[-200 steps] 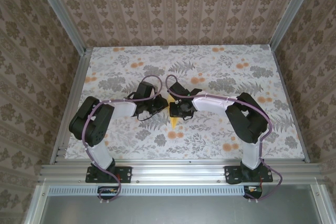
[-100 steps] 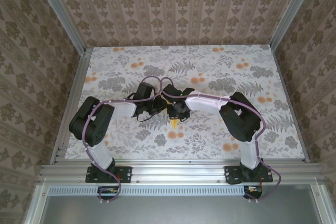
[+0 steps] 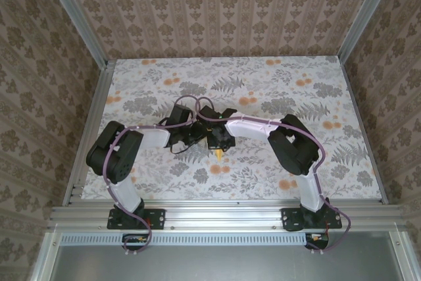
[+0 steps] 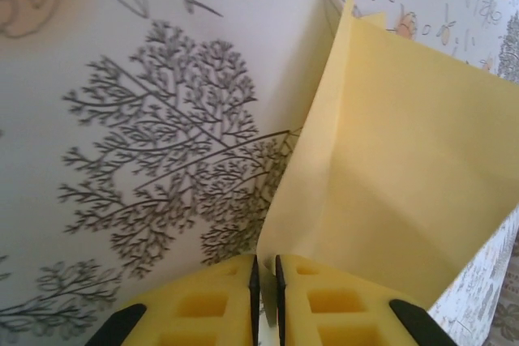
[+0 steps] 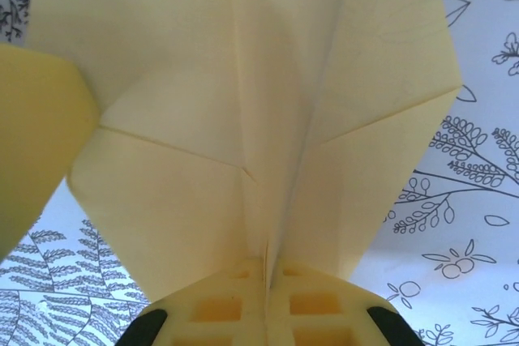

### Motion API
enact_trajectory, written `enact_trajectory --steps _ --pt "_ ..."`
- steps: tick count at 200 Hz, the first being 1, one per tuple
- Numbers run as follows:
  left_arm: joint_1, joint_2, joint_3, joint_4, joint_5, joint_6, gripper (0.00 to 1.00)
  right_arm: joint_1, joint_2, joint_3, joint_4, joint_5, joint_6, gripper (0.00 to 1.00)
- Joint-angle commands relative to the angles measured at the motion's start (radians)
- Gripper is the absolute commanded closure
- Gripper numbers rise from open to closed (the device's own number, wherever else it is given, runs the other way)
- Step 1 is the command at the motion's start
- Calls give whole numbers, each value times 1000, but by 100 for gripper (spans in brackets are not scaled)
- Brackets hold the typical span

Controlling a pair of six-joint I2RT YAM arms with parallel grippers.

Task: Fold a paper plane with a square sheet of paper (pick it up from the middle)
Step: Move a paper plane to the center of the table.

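**Inspector:** Location of the item?

**Operator:** The paper plane [image 5: 243,103] is pale yellow and partly folded. It sits over the middle of the flower-print worktop [image 3: 296,162], between my two claws. The overhead view shows its pointed tip [image 3: 217,154] aimed toward my bases. I cannot tell whether the tip touches the worktop.

**Inspector:** Condition of the folds?

**Operator:** There is a long centre crease, with angled flaps spreading to either side.

**Inspector:** Claws?

**Operator:** My right claw [image 5: 266,273] is closed on the centre crease, which runs straight down between its yellow fingers. My left claw [image 4: 263,269] is pinched nearly together on a lower corner of the paper. The sheet rises from it, up and to the right.
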Motion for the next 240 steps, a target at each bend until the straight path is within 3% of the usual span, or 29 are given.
enact_trajectory --steps 1,61,113,132,240 --pt "27 -41 -20 -49 -23 33 80 6 7 34 -81 84 -4 98" --pt "152 -195 -56 -185 -83 100 57 -29 -113 146 -198 284 -166 98" --pt "249 -364 -103 -305 -152 150 35 -139 -19 251 -127 111 -450 96" --pt "267 -420 -111 -350 -173 164 29 -177 53 319 -154 79 -466 95" --pt "290 -483 -144 -399 -194 164 25 -241 221 391 -142 17 -433 90"
